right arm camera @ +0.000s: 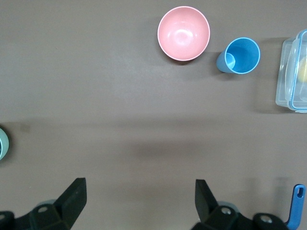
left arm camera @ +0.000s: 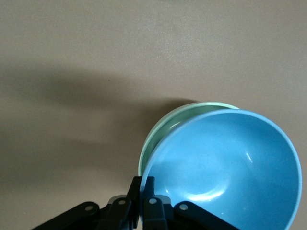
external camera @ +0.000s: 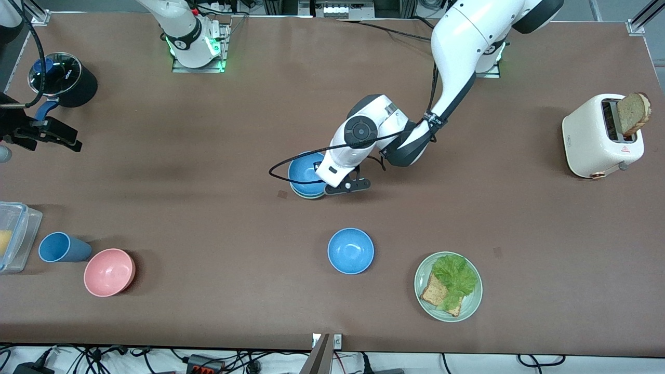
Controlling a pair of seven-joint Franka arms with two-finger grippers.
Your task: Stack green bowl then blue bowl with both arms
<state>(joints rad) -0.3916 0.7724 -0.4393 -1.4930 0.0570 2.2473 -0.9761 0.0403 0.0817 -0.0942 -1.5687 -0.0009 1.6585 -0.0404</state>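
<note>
A blue bowl (external camera: pixel 304 171) sits tilted inside the pale green bowl (external camera: pixel 310 196) near the table's middle. My left gripper (external camera: pixel 324 182) is shut on the blue bowl's rim. In the left wrist view the left gripper (left arm camera: pixel 144 184) pinches the rim of the blue bowl (left arm camera: pixel 230 167), and the green bowl (left arm camera: pixel 163 129) shows as a crescent under it. A second blue bowl (external camera: pixel 350 251) stands alone, nearer the front camera. My right gripper (external camera: pixel 60 136) waits, open and empty (right arm camera: pixel 139 184), over the right arm's end of the table.
A pink bowl (external camera: pixel 109 272) (right arm camera: pixel 183 33), a blue cup (external camera: pixel 60 247) (right arm camera: pixel 238 56) and a clear container (external camera: pixel 15 236) sit at the right arm's end. A black pot (external camera: pixel 62 78) is beside the right gripper. A plate (external camera: pixel 423 270) with lettuce and bread, and a toaster (external camera: pixel 597 137), are at the left arm's end.
</note>
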